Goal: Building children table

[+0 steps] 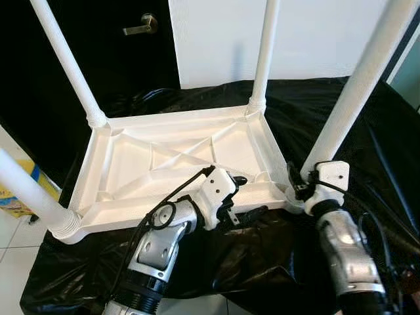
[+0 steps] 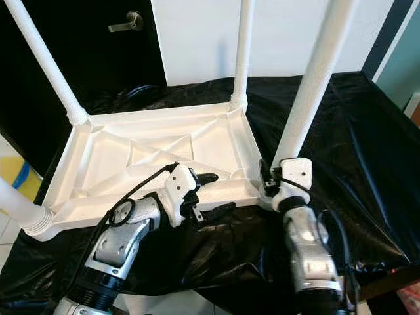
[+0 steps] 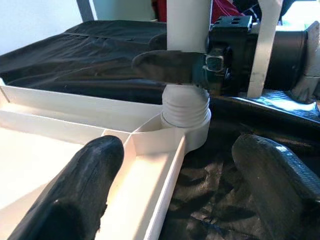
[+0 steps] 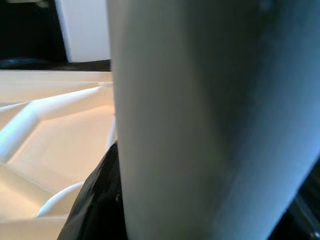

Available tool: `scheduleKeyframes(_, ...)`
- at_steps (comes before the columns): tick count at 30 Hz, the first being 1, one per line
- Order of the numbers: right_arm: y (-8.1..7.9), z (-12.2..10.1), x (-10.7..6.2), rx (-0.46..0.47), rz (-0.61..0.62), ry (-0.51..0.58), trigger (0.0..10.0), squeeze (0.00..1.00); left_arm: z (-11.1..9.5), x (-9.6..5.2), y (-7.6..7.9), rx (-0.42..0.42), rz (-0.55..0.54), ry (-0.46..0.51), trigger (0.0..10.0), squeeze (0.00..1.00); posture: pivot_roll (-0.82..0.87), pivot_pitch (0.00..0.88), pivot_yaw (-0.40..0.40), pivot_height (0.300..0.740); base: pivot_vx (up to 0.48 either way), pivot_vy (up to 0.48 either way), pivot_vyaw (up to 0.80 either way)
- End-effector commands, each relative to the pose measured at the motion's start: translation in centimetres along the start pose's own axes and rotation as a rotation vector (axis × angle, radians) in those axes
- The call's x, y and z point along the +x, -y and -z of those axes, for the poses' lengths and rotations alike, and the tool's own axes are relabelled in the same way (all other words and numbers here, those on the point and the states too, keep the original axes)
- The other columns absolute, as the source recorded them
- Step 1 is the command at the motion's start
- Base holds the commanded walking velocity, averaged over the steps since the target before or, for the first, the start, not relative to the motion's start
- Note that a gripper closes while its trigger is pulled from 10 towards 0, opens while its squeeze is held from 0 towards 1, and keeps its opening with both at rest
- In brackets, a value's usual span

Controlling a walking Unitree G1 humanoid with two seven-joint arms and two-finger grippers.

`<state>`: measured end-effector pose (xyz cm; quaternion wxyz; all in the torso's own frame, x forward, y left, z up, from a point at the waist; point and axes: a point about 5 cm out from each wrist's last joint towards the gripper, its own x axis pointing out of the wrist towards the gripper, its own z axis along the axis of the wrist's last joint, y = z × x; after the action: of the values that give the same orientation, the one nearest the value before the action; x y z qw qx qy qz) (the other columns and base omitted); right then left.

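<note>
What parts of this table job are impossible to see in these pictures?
- Tops of the four legs: cut off by the upper or left edge in the eye views.
- Right gripper: part of one finger, behind its own wrist and the leg.
- Right wrist view: blurred by that close leg.
- Tabletop face: turned down onto the black sheet.

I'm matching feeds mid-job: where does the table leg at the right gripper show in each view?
Left eye view: near-right table leg, slanting up from the tabletop's corner socket, right gripper at its base.
Right eye view: same leg, right of centre.
Left wrist view: upright at top centre, a black finger across it.
Right wrist view: close, blurred.
Shared landmark: upturned white tabletop.
</note>
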<state>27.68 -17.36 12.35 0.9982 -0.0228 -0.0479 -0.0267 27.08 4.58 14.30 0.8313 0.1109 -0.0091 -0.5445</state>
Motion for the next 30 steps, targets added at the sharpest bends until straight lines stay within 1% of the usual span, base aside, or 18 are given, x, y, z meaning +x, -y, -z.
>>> scheduleKeyframes(1, 0.4, 3.0, -1.2, 0.001, 0.074, -0.150, 10.0, 0.00, 0.2, -0.2, -1.1, 0.018, -0.180, -0.017, 10.0, 0.00, -0.15, 0.043, 0.047, 0.740, 0.000, 0.000, 0.00)
scheduleKeyframes(2, 0.3, 3.1, -1.3, 0.013, 0.112, -0.155, 10.0, 0.00, 0.2, -0.2, -1.2, 0.024, -0.185, -0.018, 10.0, 0.00, -0.15, 0.042, 0.047, 0.740, 0.000, 0.000, 0.00)
scheduleKeyframes(3, 0.3, 3.1, -1.3, 0.013, 0.112, -0.155, 10.0, 0.00, 0.2, -0.2, -1.2, 0.024, -0.185, -0.018, 10.0, 0.00, -0.15, 0.042, 0.047, 0.740, 0.000, 0.000, 0.00)
scheduleKeyframes(5, -0.2, 3.4, -1.8, 0.049, 0.208, -0.165, 10.0, 0.00, 0.1, -0.3, -1.4, 0.040, -0.201, -0.018, 10.0, 0.00, -0.15, 0.039, 0.056, 0.740, 0.000, 0.000, 0.00)
scheduleKeyframes(6, -0.7, 3.4, -1.9, 0.059, 0.222, -0.166, 10.0, 0.00, 0.0, -0.3, -1.5, 0.045, -0.207, -0.014, 10.0, 0.00, -0.15, 0.038, 0.061, 0.740, 0.000, 0.000, 0.00)
scheduleKeyframes(10, -1.1, 3.2, -1.9, 0.062, 0.230, -0.159, 10.0, 0.00, -0.1, -0.2, -1.7, 0.049, -0.215, -0.007, 10.0, 0.00, -0.15, 0.037, 0.064, 0.740, 0.000, 0.000, 0.00)
scheduleKeyframes(16, -0.9, 2.9, -1.8, 0.057, 0.236, -0.149, 10.0, 0.00, -0.1, 0.0, -1.8, 0.057, -0.216, -0.004, 10.0, 0.00, -0.16, 0.028, 0.069, 0.740, 0.000, 0.000, 0.00)
scheduleKeyframes(19, -1.0, 2.5, -1.8, 0.046, 0.243, -0.128, 10.0, 0.00, -0.2, 0.2, -1.9, 0.068, -0.218, 0.002, 10.0, 0.00, -0.16, 0.017, 0.072, 0.740, 0.000, 0.000, 0.00)
scheduleKeyframes(20, -1.0, 2.4, -1.7, 0.050, 0.236, -0.116, 10.0, 1.00, -0.2, 0.3, -2.0, 0.072, -0.220, 0.005, 10.0, 0.00, -0.16, 0.017, 0.073, 0.740, 0.000, 0.000, 0.00)
scheduleKeyframes(22, -1.0, 2.3, -1.7, 0.053, 0.232, -0.110, 10.0, 1.00, -0.3, 0.3, -2.0, 0.073, -0.221, 0.007, 10.0, 0.00, -0.16, 0.017, 0.073, 0.740, 0.000, 0.000, 0.00)
scheduleKeyframes(24, -1.0, 1.8, -1.5, 0.066, 0.172, -0.066, 10.0, 1.00, -0.4, 0.2, -2.1, 0.078, -0.223, 0.008, 10.0, 0.00, -0.15, 0.009, 0.080, 0.740, 0.000, 0.000, 0.00)
scheduleKeyframes(27, -0.9, 1.6, -1.5, 0.066, 0.144, -0.047, 10.0, 1.00, -0.3, 0.1, -2.0, 0.080, -0.222, 0.007, 10.0, 0.00, -0.16, 0.010, 0.085, 0.740, 0.000, 0.000, 0.00)
scheduleKeyframes(28, -0.8, 1.5, -1.5, 0.069, 0.103, -0.033, 10.0, 1.00, -0.3, 0.1, -2.0, 0.083, -0.220, 0.006, 10.0, 0.00, -0.16, 0.009, 0.088, 0.740, 0.000, 0.000, 0.00)
scheduleKeyframes(29, -0.8, 1.5, -1.5, 0.069, 0.103, -0.033, 10.0, 1.00, -0.3, 0.1, -2.0, 0.083, -0.220, 0.006, 10.0, 0.00, -0.16, 0.009, 0.088, 0.740, 0.000, 0.000, 0.00)
scheduleKeyframes(30, -0.6, 1.3, -1.4, 0.059, 0.071, -0.017, 10.0, 1.00, -0.3, 0.1, -2.0, 0.087, -0.218, 0.005, 10.0, 0.00, -0.16, 0.009, 0.088, 0.740, 0.000, 0.000, 0.00)
